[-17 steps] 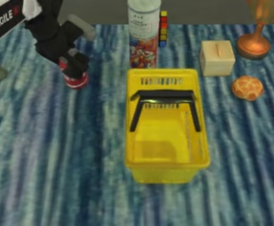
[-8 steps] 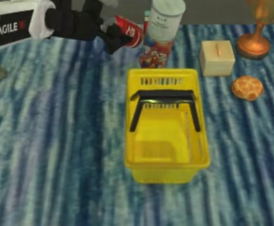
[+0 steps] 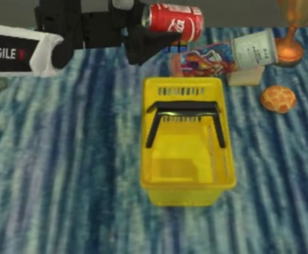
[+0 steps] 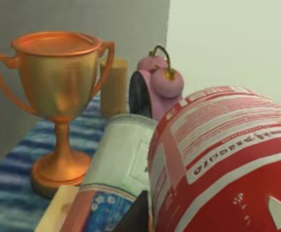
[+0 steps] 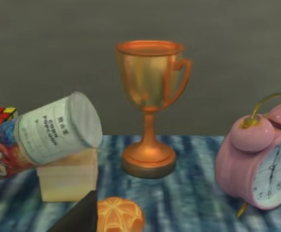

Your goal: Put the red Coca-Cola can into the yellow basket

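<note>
The red Coca-Cola can (image 3: pixel 178 22) lies sideways in the air over the table's far edge, just behind the yellow basket (image 3: pixel 188 188). My left gripper (image 3: pixel 153 29) is shut on the can's left end, with the arm reaching in from the left along the back of the table. In the left wrist view the can (image 4: pixel 227 164) fills the near side, with one dark fingertip (image 4: pixel 135 217) against it. The basket stands mid-table, with its black handles (image 3: pixel 186 108) folded across its far half. My right arm does not show in the top view.
A white canister (image 3: pixel 233 53) lies tipped over behind the basket, its top resting on a wooden block (image 3: pixel 244 78). A bronze trophy (image 3: pixel 284 50) and an orange bun (image 3: pixel 277 99) sit at the back right. A pink alarm clock (image 5: pixel 256 164) stands near the trophy.
My left gripper lifted the can from the table at the back left and carried it right, turning it sideways. The white canister, upright before, toppled to the right onto the wooden block.
</note>
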{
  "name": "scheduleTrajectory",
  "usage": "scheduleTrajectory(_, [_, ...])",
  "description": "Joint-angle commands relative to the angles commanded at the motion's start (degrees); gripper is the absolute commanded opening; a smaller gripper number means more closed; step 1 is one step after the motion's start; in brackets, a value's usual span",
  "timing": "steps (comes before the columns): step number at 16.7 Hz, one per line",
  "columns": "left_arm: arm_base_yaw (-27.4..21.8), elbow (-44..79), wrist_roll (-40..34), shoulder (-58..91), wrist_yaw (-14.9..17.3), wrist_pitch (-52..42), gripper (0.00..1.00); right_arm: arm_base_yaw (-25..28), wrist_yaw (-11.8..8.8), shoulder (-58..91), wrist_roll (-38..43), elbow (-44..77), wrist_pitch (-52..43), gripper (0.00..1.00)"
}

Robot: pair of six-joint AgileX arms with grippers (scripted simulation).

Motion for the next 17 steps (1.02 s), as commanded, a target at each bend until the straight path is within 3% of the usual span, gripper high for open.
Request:
scheduleTrajectory(3, [-0.78, -5.54, -3.03, -3.12, 6.08, 8.60, 0.00, 0.00, 0.00, 0.00, 0.00, 0.00, 0.00, 1.00])
scheduleTrajectory(5, [-1.06, -7.40, -4.02, -4.21, 8.15, 11.28, 0.00, 0.00, 0.00, 0.00, 0.00, 0.00, 0.00, 1.00])
scheduleTrajectory(12, [-0.76, -7.68, -4.09, -3.22, 8.51, 12.56, 0.00, 0.00, 0.00, 0.00, 0.00, 0.00, 0.00, 1.00])
scheduleTrajectory(17, [0.03, -9.46, -4.27, 5.57, 8.58, 24.32, 0.00, 0.00, 0.00, 0.00, 0.00, 0.00, 0.00, 1.00])
